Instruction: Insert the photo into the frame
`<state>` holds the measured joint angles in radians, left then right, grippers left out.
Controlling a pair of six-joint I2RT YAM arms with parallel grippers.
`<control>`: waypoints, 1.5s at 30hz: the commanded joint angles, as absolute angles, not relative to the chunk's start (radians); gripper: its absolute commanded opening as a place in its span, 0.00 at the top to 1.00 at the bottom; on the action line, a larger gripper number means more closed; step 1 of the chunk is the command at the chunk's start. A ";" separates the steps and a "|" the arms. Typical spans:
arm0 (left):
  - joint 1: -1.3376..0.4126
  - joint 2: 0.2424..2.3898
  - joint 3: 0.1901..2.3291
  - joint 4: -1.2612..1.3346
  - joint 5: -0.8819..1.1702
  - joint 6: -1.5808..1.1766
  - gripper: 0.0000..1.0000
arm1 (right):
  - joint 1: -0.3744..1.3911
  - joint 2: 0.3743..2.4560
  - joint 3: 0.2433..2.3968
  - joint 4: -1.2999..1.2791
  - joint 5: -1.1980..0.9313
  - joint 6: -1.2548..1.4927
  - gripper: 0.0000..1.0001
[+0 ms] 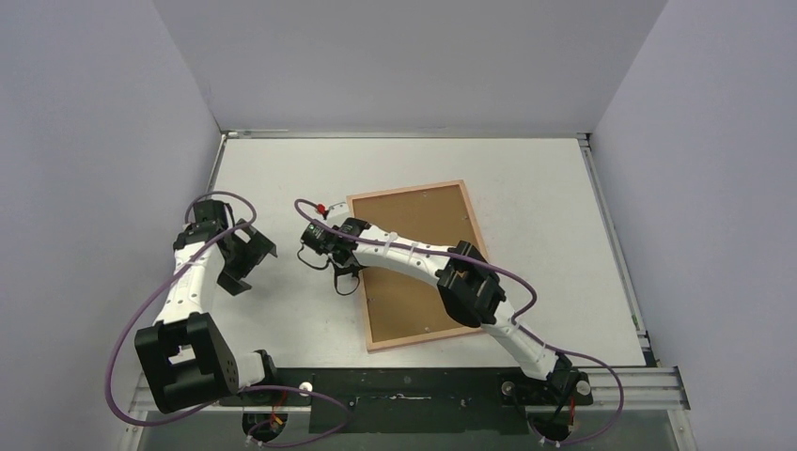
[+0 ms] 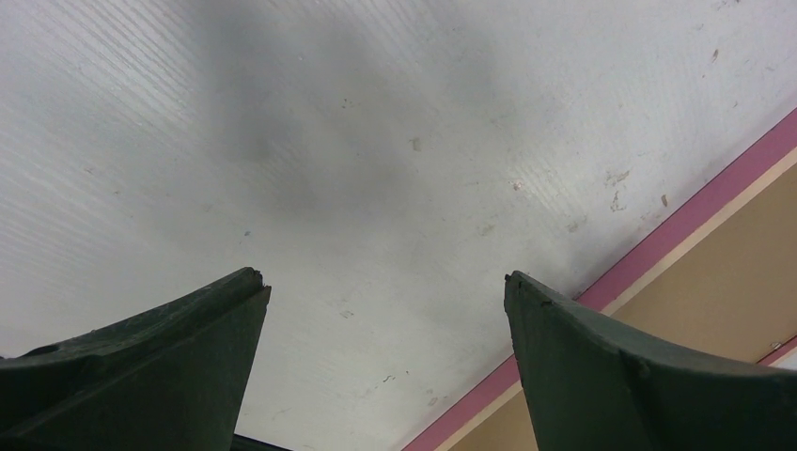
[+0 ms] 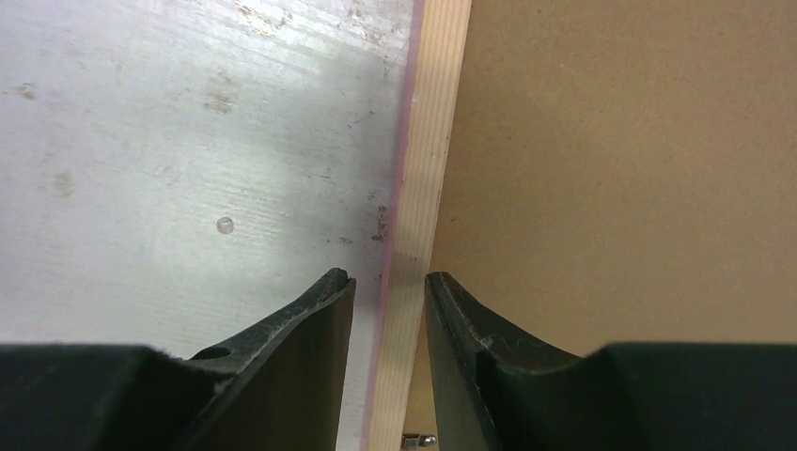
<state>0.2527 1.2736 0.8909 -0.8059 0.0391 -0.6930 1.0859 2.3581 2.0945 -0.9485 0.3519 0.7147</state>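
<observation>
From above, the right arm [image 1: 414, 256] lies across the frame [image 1: 405, 189], covering a band of the brown backing board [image 1: 414, 221] and part of the frame's side toward the surface's [image 1: 282, 169] left edge. The right gripper [image 1: 344, 278] sits under its own wrist there, its fingertips too small and dark to read; whether they touch the frame I cannot tell. The frame's front faces down, hidden but for a pink sliver. The left wrist view cuts the frame off at right and bottom.
</observation>
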 commanded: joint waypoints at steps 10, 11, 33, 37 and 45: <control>0.259 1.276 0.881 -0.746 0.079 -0.675 0.03 | 1.080 2.403 2.154 -1.034 0.389 0.773 0.65; 0.259 1.277 0.881 -0.744 0.080 -0.676 0.04 | 1.079 2.403 2.152 -1.029 0.385 0.772 0.65; 0.235 1.287 0.814 -0.629 0.259 -0.661 0.08 | 1.051 2.417 2.141 -0.974 0.288 0.831 0.85; 0.233 1.289 0.812 -0.613 0.318 -0.638 0.09 | 1.034 2.373 2.149 -0.943 0.277 0.828 0.92; 0.217 1.262 0.760 -0.489 0.614 -0.617 0.18 | 0.948 2.235 2.174 -0.856 0.179 0.798 1.00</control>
<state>0.2352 1.2934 0.7879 -0.6060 0.4221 -0.6411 1.0069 2.3966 2.1277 -0.9611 0.2256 0.8059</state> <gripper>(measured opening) 0.842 0.212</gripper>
